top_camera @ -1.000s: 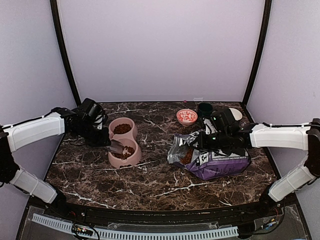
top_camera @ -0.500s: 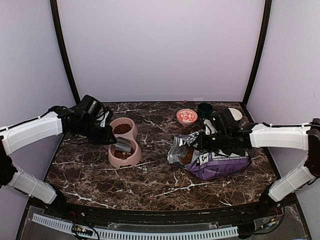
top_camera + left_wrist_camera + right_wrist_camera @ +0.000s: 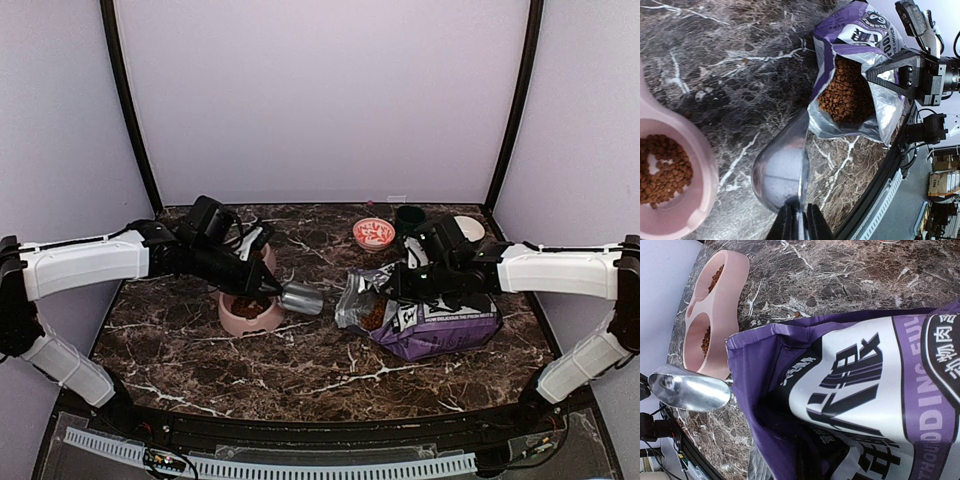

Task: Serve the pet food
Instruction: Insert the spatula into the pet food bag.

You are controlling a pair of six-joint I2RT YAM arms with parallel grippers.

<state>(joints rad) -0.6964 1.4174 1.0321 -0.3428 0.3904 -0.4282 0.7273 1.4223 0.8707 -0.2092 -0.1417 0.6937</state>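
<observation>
Scoop [image 3: 300, 298] near bag [image 3: 435, 325]
My left gripper [image 3: 797, 220] clamps the scoop, my right gripper [image 3: 874, 76] pinches the bag; a slip there could collapse its mouth over the kibble [image 3: 845, 95].

Top view: soft, even light, prob. from overhead. The pale lilac walls [image 3: 320, 100] are flat-lit w/ no hot spots. The dark marble tabletop [image 3: 310, 370] reads dim and low-contrast, w/ only faint soft shadows beside the bag [image 3: 440, 325]. Slight wide-angle bend at the edges: the black posts [image 3: 130, 110] curve. Left wrist view: brighter, kibble [image 3: 845, 95] in the bag mouth sharp. The scoop [image 3: 780, 175] sits close to the lens, so it's blurry w/ a milky sheen. The bag's foil lining glares white and the top-right corner is washed out. Right wrist view: bag print is fairly crisp, the scoop has a bright streak of glare, the pink bowl [image 3: 737, 275] is a bit soft, and the top-left bkgd is pale and featureless.
</observation>
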